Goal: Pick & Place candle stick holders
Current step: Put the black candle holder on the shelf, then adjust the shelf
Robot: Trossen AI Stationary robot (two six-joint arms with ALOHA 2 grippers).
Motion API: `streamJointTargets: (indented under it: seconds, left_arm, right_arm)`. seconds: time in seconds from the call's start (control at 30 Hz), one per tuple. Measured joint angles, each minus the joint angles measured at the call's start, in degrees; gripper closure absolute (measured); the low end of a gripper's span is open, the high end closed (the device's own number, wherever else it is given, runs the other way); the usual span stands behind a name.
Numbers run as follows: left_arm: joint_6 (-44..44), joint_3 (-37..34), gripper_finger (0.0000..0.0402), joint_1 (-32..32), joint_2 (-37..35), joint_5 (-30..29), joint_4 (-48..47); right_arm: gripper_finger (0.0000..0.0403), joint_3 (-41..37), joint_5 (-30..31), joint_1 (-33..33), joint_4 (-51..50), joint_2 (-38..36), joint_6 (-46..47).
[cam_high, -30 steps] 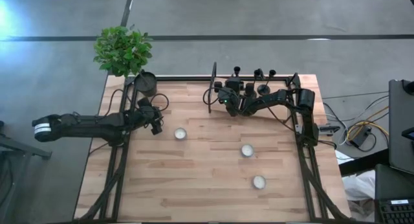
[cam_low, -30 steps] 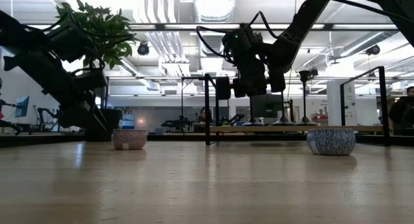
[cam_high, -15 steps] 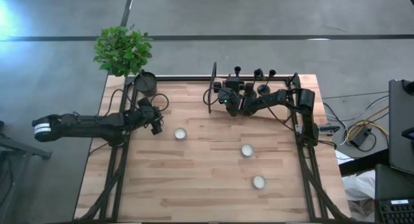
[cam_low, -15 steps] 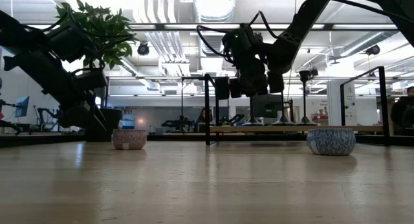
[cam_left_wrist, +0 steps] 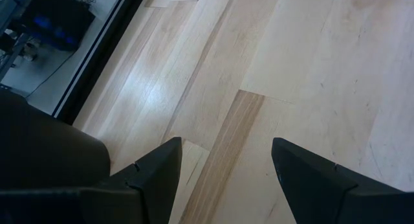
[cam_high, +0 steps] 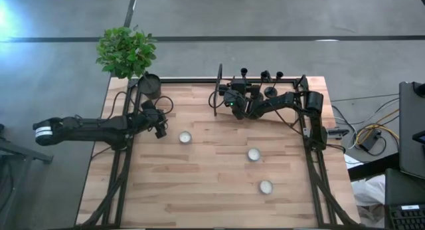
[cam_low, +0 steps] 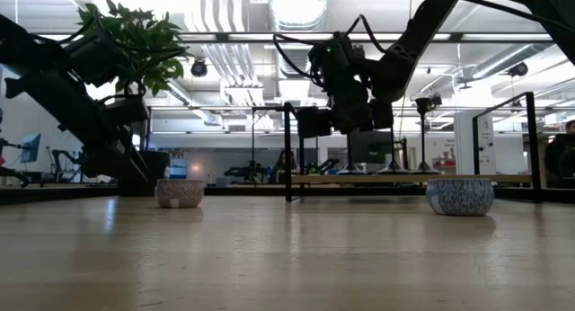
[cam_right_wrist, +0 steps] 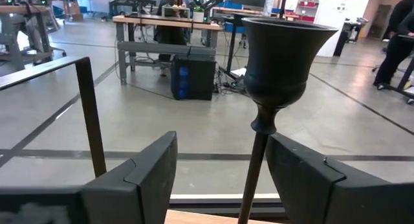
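The right claw [cam_right_wrist: 217, 166], fingers spread, faces an upright candlestick holder [cam_right_wrist: 275, 75] just ahead at the surface's far edge; the left claw [cam_left_wrist: 223, 166] also gapes.

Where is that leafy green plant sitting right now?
In the high view the plant stands at the table's far left corner, its dark pot just beyond the left gripper.

Open tabletop [cam_high: 212, 183] lay between three small white bowls [cam_high: 251, 154], well apart, leaving passage. At the far edge, candle stick holders [cam_high: 264, 77] stood close together beside an upright black post [cam_high: 220, 77]. A potted plant [cam_high: 126, 52] blocked the far-left corner.
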Motion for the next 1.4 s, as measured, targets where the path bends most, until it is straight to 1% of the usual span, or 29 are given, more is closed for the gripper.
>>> streamJointTargets:
  seconds: [0.43,0.83,1.0,1.33,1.4]
  left_arm:
    - [0.0,0.0,0.0156,0.0,0.0,0.0,0.0]
    - [0.0,0.0,0.0156,-0.02,0.0,0.0,0.01]
    - [0.0,0.0,0.0156,-0.02,0.0,-0.01,0.02]
    - [0.0,0.02,0.0156,-0.02,0.0,0.02,0.0]
    - [0.0,0.01,0.0156,-0.01,0.0,0.01,0.02]
  right_arm:
    - [0.0151,0.0,0.04,1.01,-0.08,-0.07,-1.34]
    - [0.0163,0.02,0.58,1.7,-0.11,-0.11,-3.21]
    - [0.0163,0.02,3.63,1.9,-0.49,-0.11,-3.31]
    - [0.0163,0.02,3.84,2.93,-0.54,-0.11,-4.07]
    - [0.0163,0.02,4.85,3.45,-0.53,-0.11,-4.07]
